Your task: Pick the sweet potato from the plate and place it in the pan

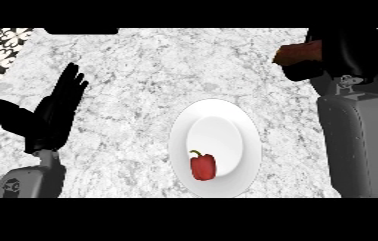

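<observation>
We see our right hand [314,60] up at about two o'clock, curled round a reddish-brown lump that we take for the sweet potato [299,53] (only its left end shows past the fingers). It sits in the grasp, above the bench [148,75] and well apart from the plate [244,116], which lies toward seven o'clock from it. Its long axis seems to run roughly across the view, nine to three, though the hand hides too much to be sure. The skin looks rough and orange-brown, darker toward the fingers.

The pan does not show anywhere, so we cannot say which way the coming carry must go. The right hand alone has the load; our left hand [63,102] rests at nine o'clock, fingers straight and together, pointing up.

On the plate near six o'clock lies a red pepper [203,166] with a green stem, untouched.
</observation>
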